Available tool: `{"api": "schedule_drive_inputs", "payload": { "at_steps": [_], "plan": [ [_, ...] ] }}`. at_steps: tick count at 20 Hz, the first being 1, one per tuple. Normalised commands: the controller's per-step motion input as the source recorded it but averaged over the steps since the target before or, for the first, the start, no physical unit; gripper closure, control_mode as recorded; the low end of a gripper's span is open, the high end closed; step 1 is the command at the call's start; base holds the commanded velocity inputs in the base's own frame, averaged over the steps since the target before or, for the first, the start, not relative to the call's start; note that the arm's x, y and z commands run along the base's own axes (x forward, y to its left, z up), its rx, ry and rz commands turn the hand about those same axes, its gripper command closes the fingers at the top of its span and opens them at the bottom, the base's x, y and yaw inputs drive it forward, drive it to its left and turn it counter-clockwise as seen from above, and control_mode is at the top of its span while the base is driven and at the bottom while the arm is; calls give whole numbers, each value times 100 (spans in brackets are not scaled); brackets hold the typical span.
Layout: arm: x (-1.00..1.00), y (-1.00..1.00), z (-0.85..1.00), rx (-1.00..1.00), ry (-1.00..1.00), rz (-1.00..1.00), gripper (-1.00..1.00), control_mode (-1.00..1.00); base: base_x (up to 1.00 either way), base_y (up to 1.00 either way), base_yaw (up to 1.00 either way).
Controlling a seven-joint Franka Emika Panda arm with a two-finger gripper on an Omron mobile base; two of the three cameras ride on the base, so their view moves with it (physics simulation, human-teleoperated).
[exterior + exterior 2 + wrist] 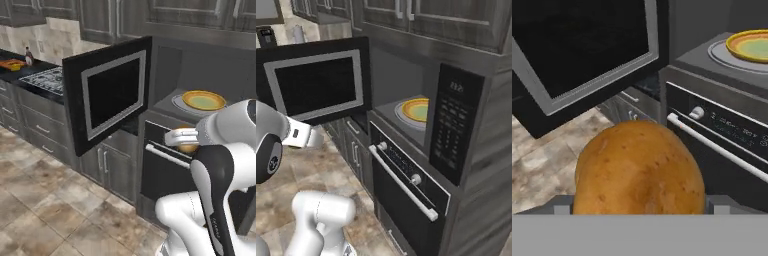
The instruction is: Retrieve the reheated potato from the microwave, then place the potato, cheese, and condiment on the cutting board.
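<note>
The golden-brown potato (639, 170) sits between my gripper's (639, 206) fingers in the hand view, and the gripper is shut on it. From the left base view the gripper (184, 142) hangs in front of the microwave (456, 125) opening, just above the oven handle, with the potato (188, 148) peeking out under it. The microwave door (107, 95) stands swung wide open to the left. Far off on the left counter lie the reddish cutting board (6, 63), a small yellow piece that looks like the cheese (16, 66), and the dark condiment bottle (29, 56).
A yellow plate (203, 100) rests on the microwave's turntable. The oven (406, 185) with its white bar handle (403, 182) is right below. A gas hob (45, 77) lies between the microwave and the board. Tiled floor (45, 200) stretches open to the left.
</note>
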Motion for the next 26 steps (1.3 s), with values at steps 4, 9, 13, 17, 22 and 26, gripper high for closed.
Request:
{"api": "schedule_drive_inputs", "payload": {
  "at_steps": [4, 9, 13, 17, 22, 26],
  "plan": [
    [0, 0, 0, 0, 0, 0, 100, 100, -24, -13, 81],
    [0, 0, 0, 0, 0, 0, 100, 100, -19, -3, 74],
    [0, 0, 0, 0, 0, 0, 100, 100, -3, 32, 31],
    [0, 0, 0, 0, 0, 0, 100, 100, 12, 55, 3],
    [0, 0, 0, 0, 0, 0, 100, 100, 24, 73, -1],
    [0, 0, 0, 0, 0, 0, 100, 100, 28, 77, -1]
  ]
}}
